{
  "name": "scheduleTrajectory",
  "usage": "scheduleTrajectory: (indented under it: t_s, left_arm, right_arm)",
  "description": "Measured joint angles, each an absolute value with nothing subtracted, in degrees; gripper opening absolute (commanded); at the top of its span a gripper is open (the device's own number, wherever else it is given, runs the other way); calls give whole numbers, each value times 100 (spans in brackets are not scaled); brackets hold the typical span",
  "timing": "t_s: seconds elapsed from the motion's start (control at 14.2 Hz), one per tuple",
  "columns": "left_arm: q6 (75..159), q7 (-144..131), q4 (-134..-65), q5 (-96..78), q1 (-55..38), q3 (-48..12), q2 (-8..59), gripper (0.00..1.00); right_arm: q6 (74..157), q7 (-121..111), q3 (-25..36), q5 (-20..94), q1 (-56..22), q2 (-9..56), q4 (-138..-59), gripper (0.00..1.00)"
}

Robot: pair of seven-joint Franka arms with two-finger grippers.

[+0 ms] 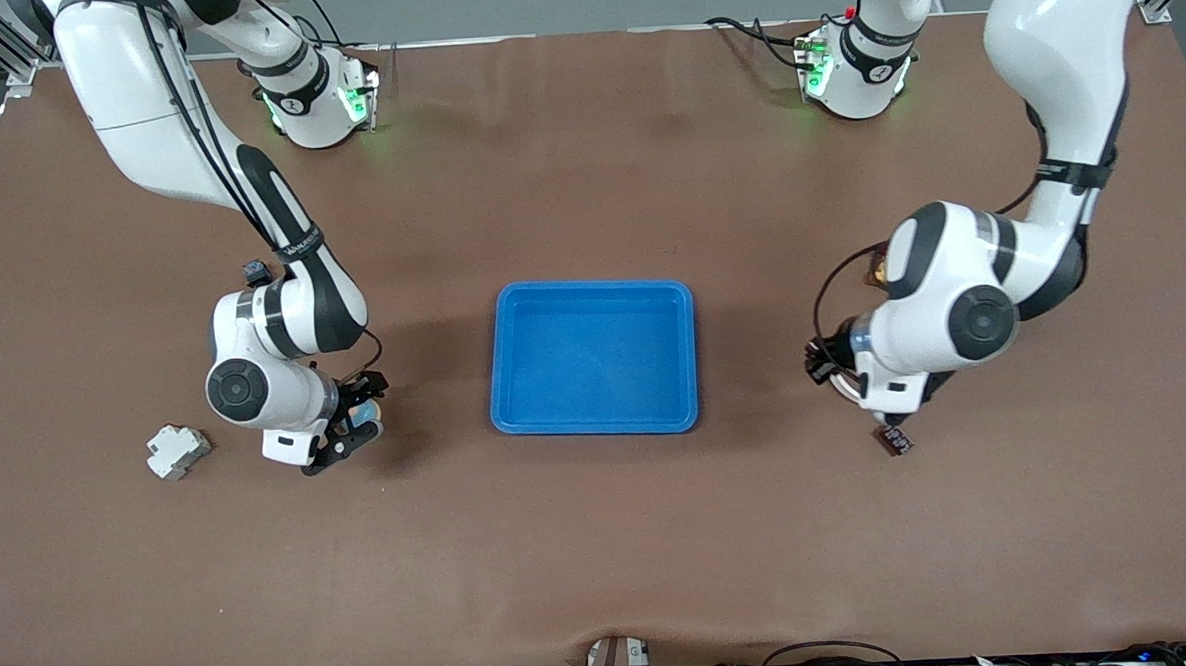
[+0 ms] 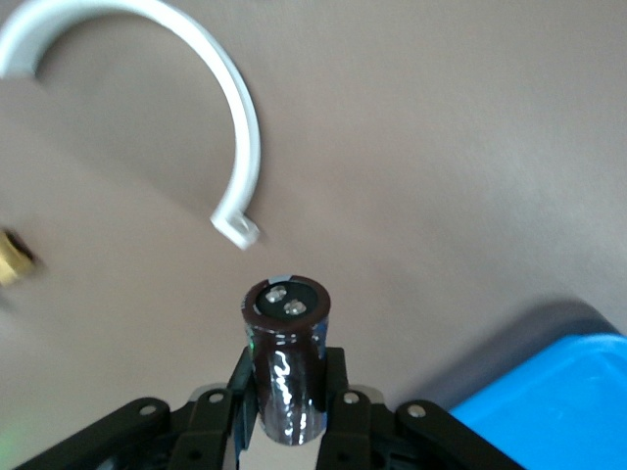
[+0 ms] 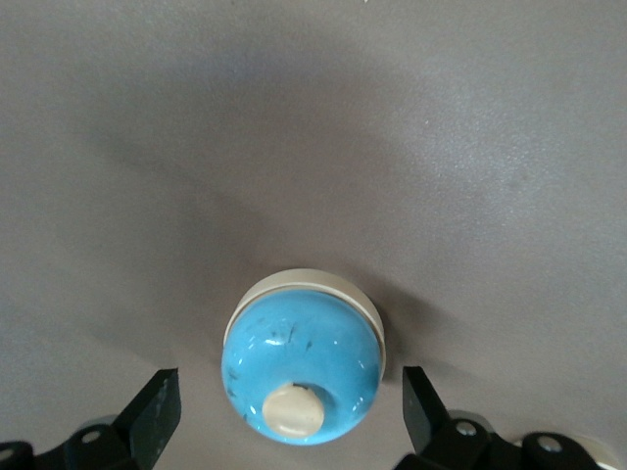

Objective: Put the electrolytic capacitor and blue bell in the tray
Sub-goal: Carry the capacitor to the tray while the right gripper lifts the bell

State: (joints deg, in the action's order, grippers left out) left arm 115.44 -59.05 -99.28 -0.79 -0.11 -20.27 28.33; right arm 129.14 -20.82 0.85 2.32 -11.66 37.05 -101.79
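Tray (image 1: 591, 291): shallow bright blue rectangle, rounded corners, raised rim; flat on bench mid-way between arms; nothing in it.
Capacitor (image 2: 285, 357): dark brown cylinder, two silver terminals on end face, pale marking down side; clamped between left hand (image 2: 286, 416) fingers, lifted off bench; tray corner near.
Bell (image 3: 302, 366): glossy blue dome, cream button on top, cream base ring; sits upright on bench toward right arm's end, between spread fingers of right hand (image 3: 289, 416), not gripped.
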Motion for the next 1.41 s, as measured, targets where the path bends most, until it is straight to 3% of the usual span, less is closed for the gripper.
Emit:
scheduleTrajectory:
  t_s: [0.28, 0.35, 0.71, 0.85, 1.41]
  left_arm:
    - [11544, -6574, -9899, -91, -208, -2264, 2841, 0]
    - [11543, -6614, -9899, -105, -228, -2364, 2854, 0]
    - [11558, -7227, -9889, -185, -749, -2465, 2985, 0]
    - [11584, -7300, -9746, -320, -881, -2465, 3120, 0]
    - [12188, -7328, -9442, -364, -1254, -2467, 3847, 0]
  right_arm:
    - [12982, -2082, 85, 239, -1166, 3761, -10179, 100]
    - [13017, -2082, 85, 252, -1166, 3771, -10179, 95]
    - [13051, -2082, 85, 302, -1167, 3776, -10179, 37]
    - [13050, -2082, 83, 308, -1174, 3774, -10162, 21]
    - [12764, -2047, 83, 369, -1181, 3769, -10083, 20]
